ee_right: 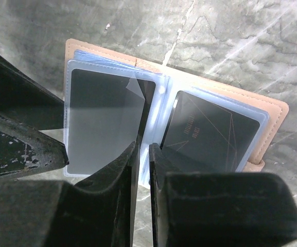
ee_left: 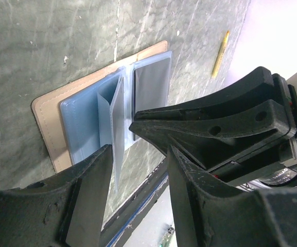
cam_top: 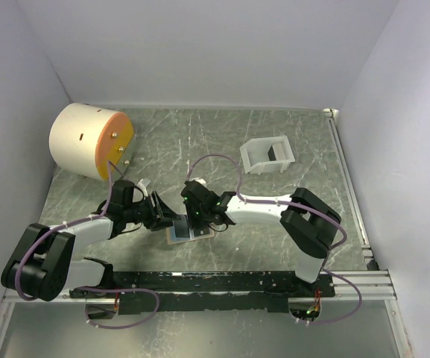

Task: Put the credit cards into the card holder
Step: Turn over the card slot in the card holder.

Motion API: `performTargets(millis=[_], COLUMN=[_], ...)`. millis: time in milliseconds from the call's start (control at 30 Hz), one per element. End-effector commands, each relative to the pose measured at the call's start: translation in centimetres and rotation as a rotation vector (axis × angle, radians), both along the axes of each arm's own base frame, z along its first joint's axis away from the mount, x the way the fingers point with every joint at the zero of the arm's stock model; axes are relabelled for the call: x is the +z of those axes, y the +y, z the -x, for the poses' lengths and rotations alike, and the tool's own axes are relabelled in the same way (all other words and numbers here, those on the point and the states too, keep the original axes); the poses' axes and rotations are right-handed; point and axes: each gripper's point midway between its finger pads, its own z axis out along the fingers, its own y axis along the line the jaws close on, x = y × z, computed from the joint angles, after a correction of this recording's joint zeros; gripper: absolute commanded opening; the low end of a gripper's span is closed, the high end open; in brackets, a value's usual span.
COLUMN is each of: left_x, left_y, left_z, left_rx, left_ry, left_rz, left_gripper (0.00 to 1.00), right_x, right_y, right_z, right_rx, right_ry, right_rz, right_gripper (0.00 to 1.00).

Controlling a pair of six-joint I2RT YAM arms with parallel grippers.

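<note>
grey marbled worktop carries the card holder, open at lower centre of the top view. two dark credit cards sit in its blue pockets. left jaws stand well apart astride a raised pocket leaf; right jaws part by a slit, gripping nothing visible.

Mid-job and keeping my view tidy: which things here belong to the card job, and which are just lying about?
Job in hand:
- open tan card holder
- plain dark credit card, in a pocket
- line-patterned dark credit card, in another pocket

Lying about:
- cream cylinder with an orange face
- white tray
- thin yellow stick
</note>
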Motion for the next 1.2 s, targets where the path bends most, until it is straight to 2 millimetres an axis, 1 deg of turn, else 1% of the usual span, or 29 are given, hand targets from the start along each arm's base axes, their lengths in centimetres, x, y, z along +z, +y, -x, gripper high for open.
performTargets(millis=[0, 233, 267, 300, 533, 667, 900, 1167], left_x=[1.7, 1.9, 2.0, 2.1, 2.7, 2.7, 2.8, 2.4], left_y=[-0.5, -0.8, -0.8, -0.9, -1.4, -1.8, -2.6, -3.8], left_z=[-0.7, -0.9, -0.9, -0.9, -1.1, -1.1, -1.3, -1.5], left_rx=[-0.019, -0.024, -0.025, -0.027, -0.034, -0.042, -0.053, -0.075], left_ry=[-0.052, -0.054, -0.055, -0.055, -0.068, -0.067, -0.069, -0.063], left_rz=[0.038, 0.04, 0.04, 0.04, 0.035, 0.031, 0.019, 0.014], left_gripper=[0.57, 0.58, 0.58, 0.58, 0.58, 0.58, 0.58, 0.58], right_x=[1.6, 2.8, 2.3, 2.2, 3.3, 3.7, 4.4, 5.0], right_y=[0.0, -0.4, -1.1, -1.5, -3.7, -4.8, -6.7, -8.2], right_z=[-0.7, -1.1, -0.9, -0.9, -1.9, -2.5, -3.3, -4.0], right_rx=[-0.027, -0.05, -0.056, -0.063, -0.116, -0.146, -0.187, -0.219], right_ry=[-0.054, -0.089, -0.085, -0.091, -0.157, -0.172, -0.191, -0.206], right_rz=[-0.031, -0.04, -0.024, -0.015, 0.015, 0.009, 0.007, -0.002], right_gripper=[0.15, 0.2, 0.2, 0.2, 0.22, 0.22, 0.23, 0.23])
